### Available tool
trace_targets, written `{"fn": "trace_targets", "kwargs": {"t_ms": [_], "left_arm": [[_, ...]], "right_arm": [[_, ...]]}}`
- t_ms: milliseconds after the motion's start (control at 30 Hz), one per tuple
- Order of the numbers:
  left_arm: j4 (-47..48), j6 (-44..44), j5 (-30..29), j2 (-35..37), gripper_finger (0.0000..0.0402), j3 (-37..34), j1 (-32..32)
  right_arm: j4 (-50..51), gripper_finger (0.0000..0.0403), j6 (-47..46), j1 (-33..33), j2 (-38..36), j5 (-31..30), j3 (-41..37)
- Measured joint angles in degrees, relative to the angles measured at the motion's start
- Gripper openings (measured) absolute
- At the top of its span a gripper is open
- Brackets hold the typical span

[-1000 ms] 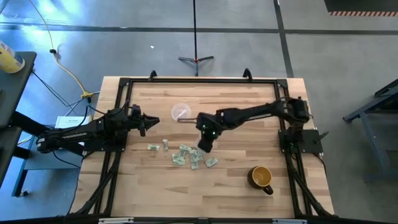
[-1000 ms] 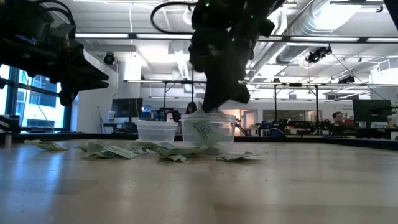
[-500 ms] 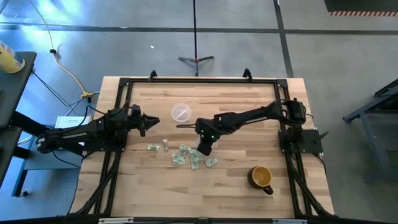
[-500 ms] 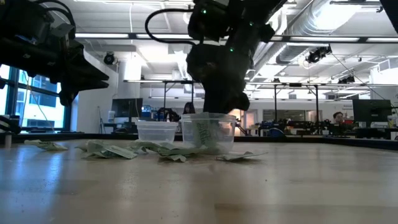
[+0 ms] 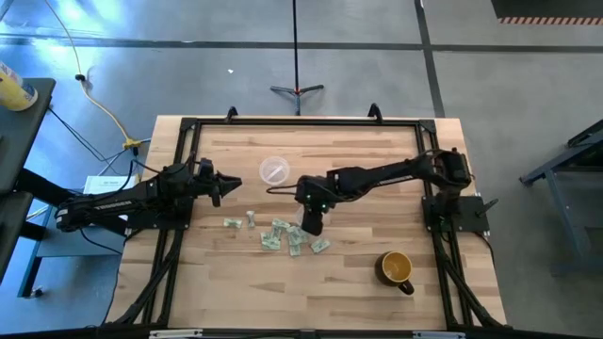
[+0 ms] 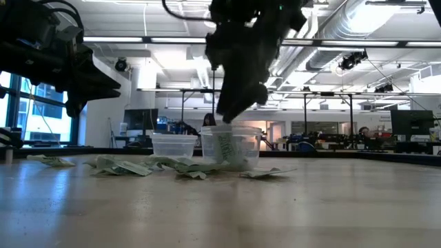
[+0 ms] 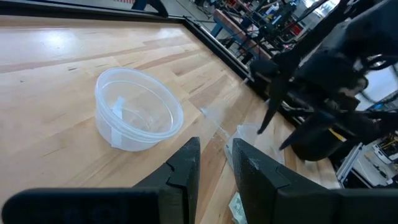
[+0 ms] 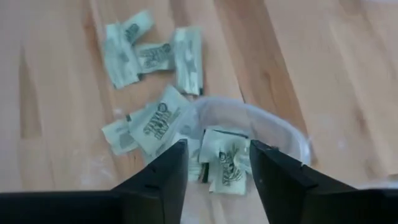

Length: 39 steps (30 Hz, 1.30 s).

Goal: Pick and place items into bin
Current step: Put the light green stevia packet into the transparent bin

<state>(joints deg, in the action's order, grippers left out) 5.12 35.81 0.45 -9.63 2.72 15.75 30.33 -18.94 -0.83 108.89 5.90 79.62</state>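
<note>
Several small pale green packets point(image 5: 283, 234) lie scattered on the wooden table near its middle; the right wrist view shows some of them point(image 8: 155, 53). The bin, a see-through cup point(image 6: 238, 148), stands among them, and its rim point(image 8: 273, 127) curves just below my right gripper. At least one packet point(image 8: 225, 158) lies inside it. My right gripper point(image 5: 311, 226) point(image 8: 217, 144) hangs open over the cup's mouth, fingers pointing down and holding nothing. My left gripper point(image 5: 229, 184) point(image 7: 214, 146) waits open at the table's left, above the wood.
A low clear round container point(image 5: 274, 170) point(image 7: 137, 115) stands behind the packets, between the two grippers. A mustard-yellow mug point(image 5: 396, 267) sits near the front right. Black frame rails point(image 5: 301, 121) border the table.
My right gripper has stayed over the bin's mouth, turning a little at the wrist and rising slightly. The packets on the table and the cup have not moved.
</note>
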Motion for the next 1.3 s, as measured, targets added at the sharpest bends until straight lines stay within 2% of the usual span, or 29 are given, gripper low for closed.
{"fn": "trace_targets", "kwargs": {"t_ms": [267, 433, 733, 867, 1133, 1300], "left_arm": [[0.0, 0.0, 0.0, 0.0, 0.0129, 0.0, 0.0], [0.0, 0.0, 0.0, 0.0, 0.0129, 0.0, 0.0], [0.0, -1.6, 0.1, 0.0, 0.0129, 0.0, 0.0], [0.0, -1.5, 0.3, 0.0, 0.0129, 0.0, 0.0], [0.0, -1.6, 0.6, 0.0, 0.0129, 0.0, 0.0], [0.0, -1.6, 0.6, 0.0, 0.0129, 0.0, 0.0]], "right_arm": [[14.3, 0.0171, 20.0, -6.5, -1.6, -2.8, 2.1], [13.6, 0.0182, 29.2, -12.5, -1.4, -1.1, 1.9], [8.4, 0.0232, 28.1, -11.0, 2.4, 1.0, 2.0], [8.1, 0.0241, 28.4, -11.4, 3.6, 2.0, 2.0], [9.3, 0.0241, 26.3, -13.7, 6.5, -0.8, 2.0], [9.3, 0.0241, 25.1, -14.4, 8.1, -8.0, 1.9]]}}
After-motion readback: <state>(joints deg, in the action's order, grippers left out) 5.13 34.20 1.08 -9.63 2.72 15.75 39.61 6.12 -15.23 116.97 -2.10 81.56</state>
